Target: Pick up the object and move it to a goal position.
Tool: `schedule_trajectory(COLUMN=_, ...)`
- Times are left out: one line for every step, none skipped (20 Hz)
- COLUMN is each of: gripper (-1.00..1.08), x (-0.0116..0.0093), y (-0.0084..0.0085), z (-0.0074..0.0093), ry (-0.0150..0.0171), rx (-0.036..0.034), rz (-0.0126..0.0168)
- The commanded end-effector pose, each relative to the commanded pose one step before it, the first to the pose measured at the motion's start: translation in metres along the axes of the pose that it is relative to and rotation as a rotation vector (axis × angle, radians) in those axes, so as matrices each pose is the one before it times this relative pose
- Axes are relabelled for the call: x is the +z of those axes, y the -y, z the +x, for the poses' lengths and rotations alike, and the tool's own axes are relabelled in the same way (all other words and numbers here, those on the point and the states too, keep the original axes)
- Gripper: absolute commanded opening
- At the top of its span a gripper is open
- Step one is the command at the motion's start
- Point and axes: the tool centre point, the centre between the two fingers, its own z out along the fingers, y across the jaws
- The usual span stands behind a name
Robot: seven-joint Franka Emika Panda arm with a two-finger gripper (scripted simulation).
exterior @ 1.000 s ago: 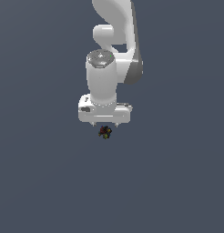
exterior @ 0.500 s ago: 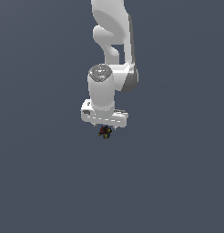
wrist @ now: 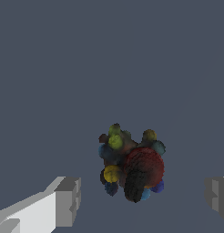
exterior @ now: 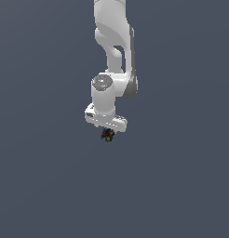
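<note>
**Grey fingers wide, cluster between them**

Grey pads frame the wrist view: one finger (wrist: 67,201) at one edge, the other (wrist: 217,198) at the far edge, with plain slate floor (wrist: 109,59) filling the gap. Between them sits the object (wrist: 132,166), a lumpy cluster of red, yellow, green and dark blobs. We see clear space on both sides of it, so the gripper (wrist: 142,200) is spread wide and has hold of nothing; neither finger touches the cluster.

From the exterior view we read the same layout: the white arm (exterior: 114,46) hangs straight down, and the object (exterior: 107,135) shows just beneath the hand (exterior: 106,122), close under it. Whether the cluster rests on the floor we cannot tell; no shadow or edge settles it.

We judge this to be the approach before the grasp. The next move calls for lowering until the pads bracket the cluster, then closing. It lies nearer one finger than the other, so some centring may help. No goal marker shows.
</note>
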Motion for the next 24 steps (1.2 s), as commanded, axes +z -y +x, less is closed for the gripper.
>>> schedule_trajectory(gripper=1.00, x=0.00335, y=-0.00146, z=-0.00227, ry=-0.00014, rx=0.01353, rz=-0.00055)
schedule_trajectory(gripper=1.00, x=0.00026, y=-0.00016, z=-0.00016, ry=0.00008, rx=0.00097, rz=-0.00007)
schedule_trajectory(gripper=1.00, x=-0.00104, y=0.00056, z=0.00067, ry=0.00073, rx=-0.00556, rz=0.00000)
schedule_trajectory(gripper=1.00, x=0.00034, y=0.00001, z=-0.00002, ry=0.00000, rx=0.00000, rz=0.00000)
schedule_trajectory(gripper=1.00, x=0.00103, y=0.00004, z=-0.00006, ry=0.00000, rx=0.00000, rz=0.00000)
schedule_trajectory(gripper=1.00, x=0.00171, y=0.00007, z=-0.00010, ry=0.00000, rx=0.00000, rz=0.00000)
schedule_trajectory(gripper=1.00, x=0.00234, y=-0.00028, z=-0.00005, ry=-0.00008, rx=0.00069, rz=-0.00001)
schedule_trajectory(gripper=1.00, x=0.00306, y=0.00012, z=-0.00019, ry=0.00000, rx=0.00000, rz=0.00000)
schedule_trajectory(gripper=1.00, x=0.00367, y=-0.00022, z=-0.00014, ry=-0.00009, rx=0.00068, rz=-0.00002)
schedule_trajectory(gripper=1.00, x=0.00432, y=-0.00020, z=-0.00019, ry=-0.00009, rx=0.00068, rz=-0.00002)
schedule_trajectory(gripper=1.00, x=0.00499, y=0.00020, z=-0.00033, ry=0.00000, rx=0.00000, rz=0.00000)
schedule_trajectory(gripper=1.00, x=0.00550, y=-0.00042, z=-0.00019, ry=-0.00015, rx=0.00119, rz=-0.00005)
schedule_trajectory(gripper=1.00, x=0.00532, y=-0.00015, z=-0.00021, ry=-0.00009, rx=0.00068, rz=-0.00002)
schedule_trajectory(gripper=1.00, x=0.00469, y=0.00021, z=-0.00022, ry=0.00000, rx=0.00000, rz=0.00000)
schedule_trajectory(gripper=1.00, x=0.00396, y=-0.00017, z=-0.00002, ry=-0.00009, rx=0.00068, rz=0.00000)
schedule_trajectory(gripper=1.00, x=0.00332, y=0.00019, z=-0.00001, ry=0.00000, rx=0.00000, rz=0.00000)
schedule_trajectory(gripper=1.00, x=0.00257, y=-0.00020, z=0.00018, ry=-0.00009, rx=0.00068, rz=0.00005)
schedule_trajectory(gripper=1.00, x=0.00197, y=0.00015, z=0.00014, ry=0.00000, rx=0.00000, rz=0.00000)
schedule_trajectory(gripper=1.00, x=0.00136, y=0.00012, z=0.00016, ry=0.00000, rx=0.00000, rz=0.00000)
schedule_trajectory(gripper=1.00, x=0.00079, y=0.00008, z=0.00013, ry=0.00000, rx=0.00000, rz=0.00000)
schedule_trajectory(gripper=1.00, x=0.00025, y=0.00003, z=0.00005, ry=0.00000, rx=0.00000, rz=0.00000)
schedule_trajectory(gripper=-1.00, x=0.00000, y=0.00000, z=0.00000, ry=0.00000, rx=0.00000, rz=0.00000)
schedule_trajectory(gripper=-1.00, x=0.00000, y=0.00000, z=0.00000, ry=0.00000, rx=0.00000, rz=0.00000)
schedule_trajectory(gripper=-1.00, x=0.00000, y=0.00000, z=0.00000, ry=0.00000, rx=0.00000, rz=0.00000)
